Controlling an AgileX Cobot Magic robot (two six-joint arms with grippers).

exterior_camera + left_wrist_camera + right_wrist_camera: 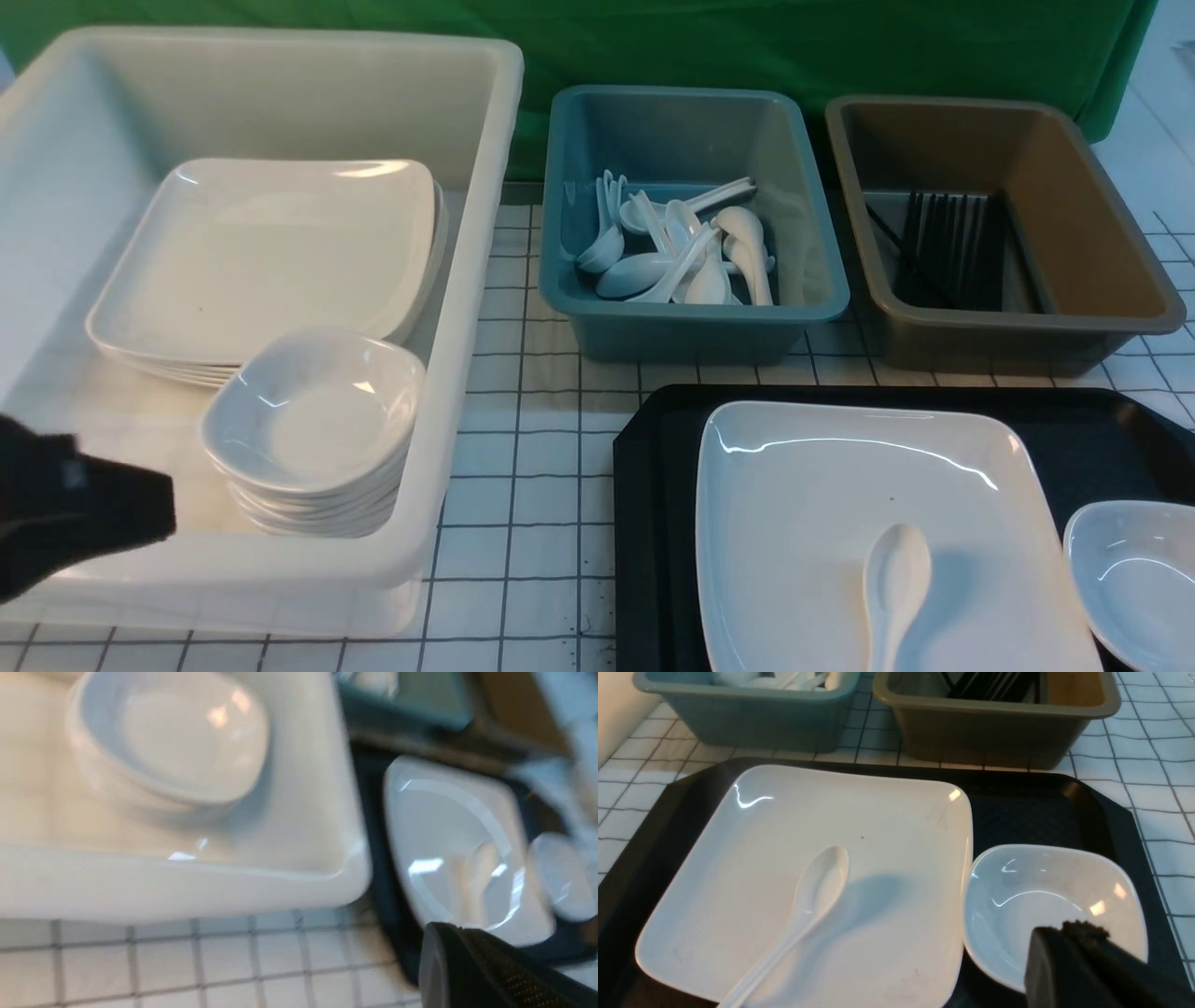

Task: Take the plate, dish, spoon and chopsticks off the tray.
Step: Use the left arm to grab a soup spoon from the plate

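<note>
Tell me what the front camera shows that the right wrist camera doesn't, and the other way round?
Only front: stacked plates and stacked dishes inside the white tub, plus the dark left arm. Only right wrist: the whole dish, cut off in front, and a dark gripper finger. Both: tray, plate, spoon, teal bin, brown bin.
</note>
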